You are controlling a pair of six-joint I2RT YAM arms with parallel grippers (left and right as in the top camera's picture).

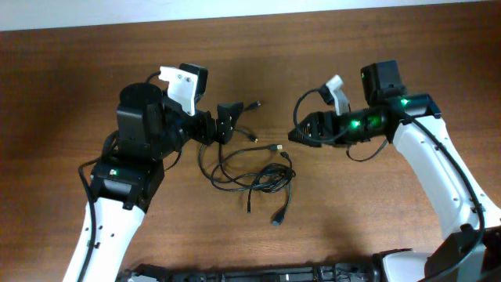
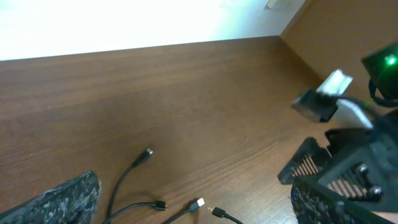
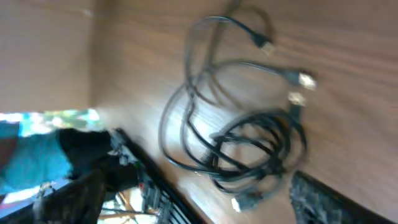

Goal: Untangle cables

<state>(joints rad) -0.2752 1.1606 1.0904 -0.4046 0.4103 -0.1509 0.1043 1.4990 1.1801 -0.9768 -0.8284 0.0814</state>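
- The cables (image 1: 254, 171) are lying on the table (image 1: 352, 227) at the centre of the overhead frame, below and betw. the two arms. The tight knot is sitting centre-right in the heap, looser loops are trailing left, and plug ends are sticking out at top & bottom.
- L gripper (image 1: 233, 124) is hovering at the heap's upper-left edge, jaws standing wide, gripping nothing. Its wrist cam is showing only loose plug ends (image 2: 148, 152) along the bottom of the frame, none betw. the fingers.
- R gripper (image 1: 298, 132) is sitting right of centre, near the heap's upper-right edge, jaws likewise spread & empty. Its wrist view is coming out blurred, but the knot (image 3: 249, 149) is showing mid-frame, apart from both fingers.
- Step in hand, as I'm reading it: only the R arm is lining up for a hold so one cord can be drawn out.
- Doing it well, imo:
  - going for a free plug end at the heap's rim, not the knot itself; pulling on the middle is prob. only tightening it
  - pinning or holding the bulk w/ one arm while the other is drawing its cord outward, toward its own side of the frame
  - keeping the pull low & slow, since thin cords are likely slipping or dragging the whole heap along
  - closing squarely on the cord just behind the plug, so the plug is acting as a stop.
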